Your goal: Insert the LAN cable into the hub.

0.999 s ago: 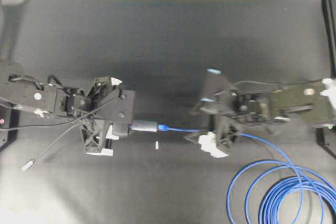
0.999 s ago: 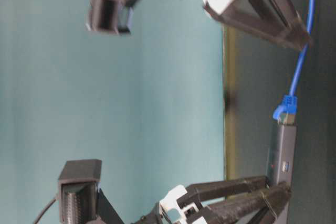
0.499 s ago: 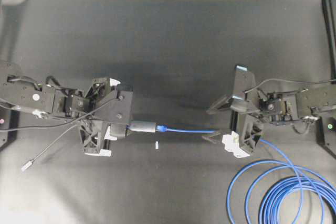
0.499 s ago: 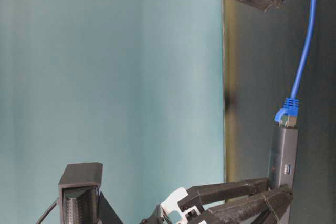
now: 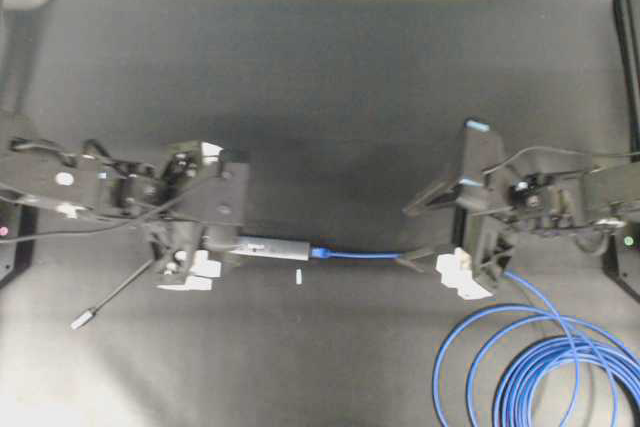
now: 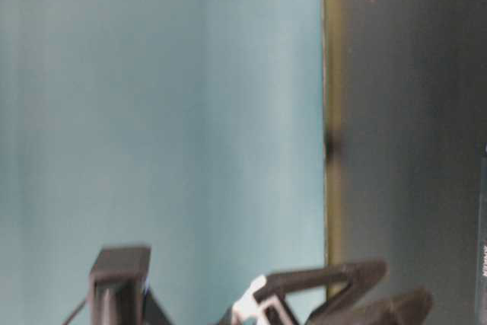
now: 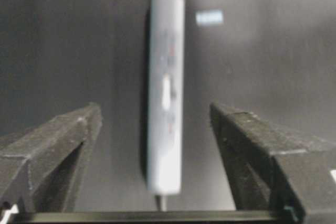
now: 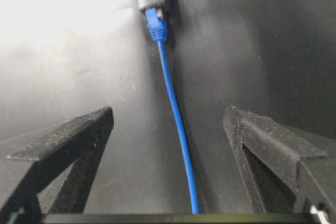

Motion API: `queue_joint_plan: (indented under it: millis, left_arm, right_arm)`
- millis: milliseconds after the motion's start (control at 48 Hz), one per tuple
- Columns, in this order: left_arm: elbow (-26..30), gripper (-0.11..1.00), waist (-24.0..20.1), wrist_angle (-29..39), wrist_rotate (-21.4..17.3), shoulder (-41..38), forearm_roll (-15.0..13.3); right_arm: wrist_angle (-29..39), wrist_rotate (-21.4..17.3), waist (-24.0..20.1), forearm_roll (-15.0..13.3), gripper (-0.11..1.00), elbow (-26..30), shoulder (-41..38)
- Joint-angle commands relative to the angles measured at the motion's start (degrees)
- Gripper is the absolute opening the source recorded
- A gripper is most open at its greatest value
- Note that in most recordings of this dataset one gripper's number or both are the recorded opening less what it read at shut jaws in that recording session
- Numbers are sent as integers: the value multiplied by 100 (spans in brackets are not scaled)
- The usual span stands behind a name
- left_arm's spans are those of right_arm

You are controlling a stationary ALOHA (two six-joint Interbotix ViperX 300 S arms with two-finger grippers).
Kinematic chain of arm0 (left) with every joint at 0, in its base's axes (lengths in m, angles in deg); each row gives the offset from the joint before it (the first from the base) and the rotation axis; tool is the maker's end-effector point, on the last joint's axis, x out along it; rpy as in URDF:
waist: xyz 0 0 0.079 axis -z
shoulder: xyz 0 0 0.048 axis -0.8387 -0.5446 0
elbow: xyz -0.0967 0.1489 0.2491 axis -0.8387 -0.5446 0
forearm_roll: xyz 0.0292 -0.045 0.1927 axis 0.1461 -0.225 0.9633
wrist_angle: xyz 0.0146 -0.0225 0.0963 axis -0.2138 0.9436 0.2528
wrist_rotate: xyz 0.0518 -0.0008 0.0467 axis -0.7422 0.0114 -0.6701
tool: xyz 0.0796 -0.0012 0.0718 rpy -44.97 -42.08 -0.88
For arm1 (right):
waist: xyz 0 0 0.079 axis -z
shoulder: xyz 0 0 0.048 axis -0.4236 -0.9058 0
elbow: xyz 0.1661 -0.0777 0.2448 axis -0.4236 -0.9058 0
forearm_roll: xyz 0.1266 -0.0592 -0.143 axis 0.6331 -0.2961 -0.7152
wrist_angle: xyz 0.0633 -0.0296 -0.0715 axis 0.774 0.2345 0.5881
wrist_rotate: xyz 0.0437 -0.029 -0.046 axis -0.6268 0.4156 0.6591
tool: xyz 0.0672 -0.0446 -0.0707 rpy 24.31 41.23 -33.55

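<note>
- The hub [image 7: 166, 98], a slim, smooth grey bar, lies flat on the matte black counter [image 5: 330, 87], between the fingers of the left gripper [image 7: 157, 129].
- The LAN cable [image 8: 176, 114], thin and bright blue, sits with its plug in the hub's end; its remaining length is coiled at the right.
- Left gripper: jaws spread wide, touching nothing.
- Right gripper [image 8: 168, 145]: jaws wide open, straddling the cable without contact.

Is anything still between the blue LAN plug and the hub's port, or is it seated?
Nothing visible stands between them. The LAN cable already has its blue plug butted into the end of the hub. Both the left gripper and the right gripper are open, touching neither.
</note>
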Motion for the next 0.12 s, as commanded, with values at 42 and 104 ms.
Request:
queue_joint_plan:
  millis: [42,104]
  left_arm:
    - [-316,81,-26,0,18,765,26]
    - [-510,81,-26,-35,18,1107,18]
  right_arm:
    - [141,-26,0,18,87,-97,396]
    - [193,-26,0,18,87,-167,545]
